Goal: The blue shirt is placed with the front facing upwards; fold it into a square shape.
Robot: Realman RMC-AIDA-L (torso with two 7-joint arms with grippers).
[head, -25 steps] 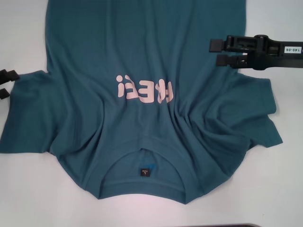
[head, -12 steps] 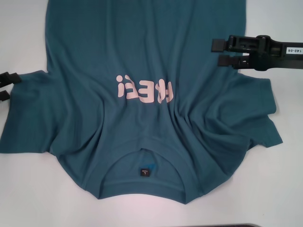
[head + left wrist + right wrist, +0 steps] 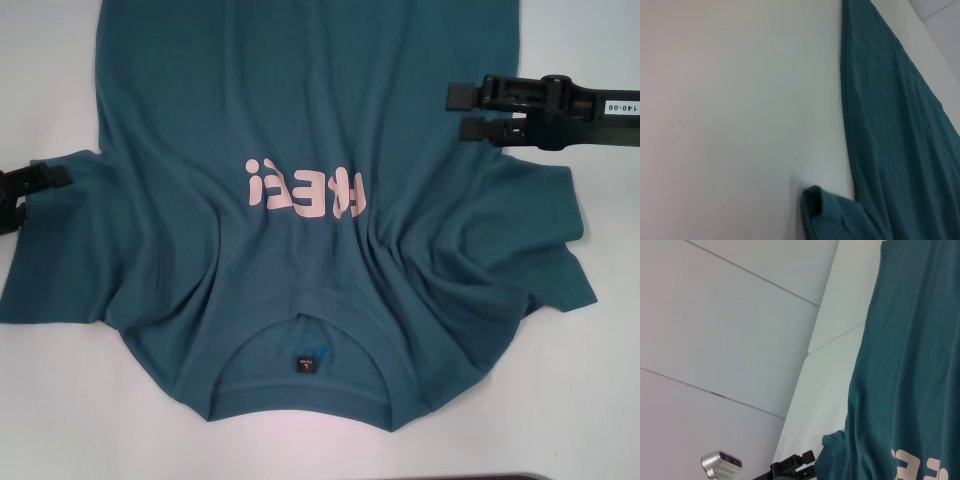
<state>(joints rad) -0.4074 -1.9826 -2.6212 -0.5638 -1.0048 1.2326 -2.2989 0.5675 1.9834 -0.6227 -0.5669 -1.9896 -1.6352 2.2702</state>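
The blue shirt (image 3: 300, 130) lies spread front up on the white table (image 3: 60, 400), its collar (image 3: 305, 398) and black neck label (image 3: 305, 364) nearest me. The pink chest print (image 3: 305, 188) reads upside down from here. My left gripper (image 3: 30, 195) is open at the table's left edge, touching the rim of the left sleeve (image 3: 60, 260). My right gripper (image 3: 462, 112) is open and hovers over the shirt's right side, just beyond the right sleeve (image 3: 540, 240). The left wrist view shows the shirt's side hem (image 3: 900, 130) and a sleeve corner (image 3: 830, 215).
The shirt's body is wrinkled between the print and the right sleeve. Bare white table (image 3: 590, 400) lies at the near right and the near left. In the right wrist view the shirt (image 3: 910, 365) fills one side, with the left gripper (image 3: 795, 465) far off.
My left gripper has slid right and slightly nearer, from beside the sleeve to its edge. The right gripper and the shirt have stayed put.
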